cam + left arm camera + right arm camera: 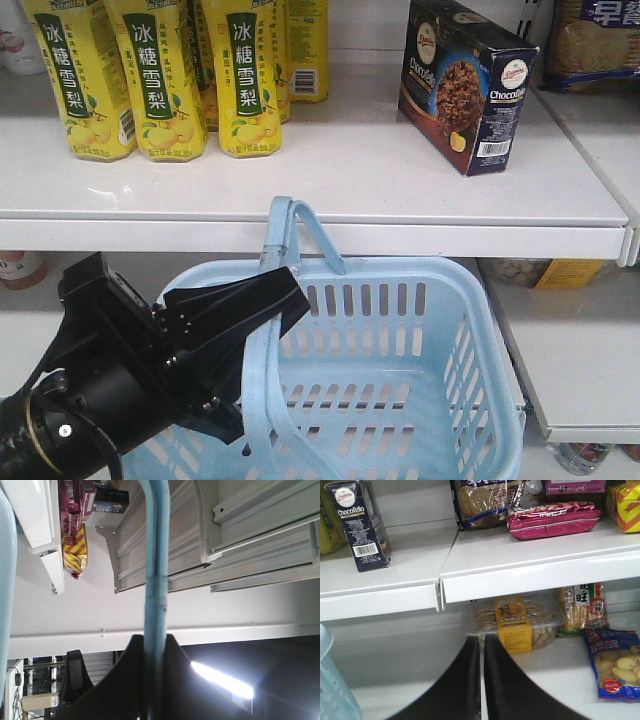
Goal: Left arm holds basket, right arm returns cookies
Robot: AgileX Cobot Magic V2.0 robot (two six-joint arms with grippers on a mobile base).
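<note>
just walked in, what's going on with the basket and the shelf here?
The left claw is shut on the light blue basket's hoop handles, holding it up in front of the white shelf. The basket looks empty. The Chocofello cookie box already stands upright on the shelf, to the right of the yellow drink bottles. The right claw is shut and holds nothing, sitting low and away from the box. So the cookies look returned.
</note>
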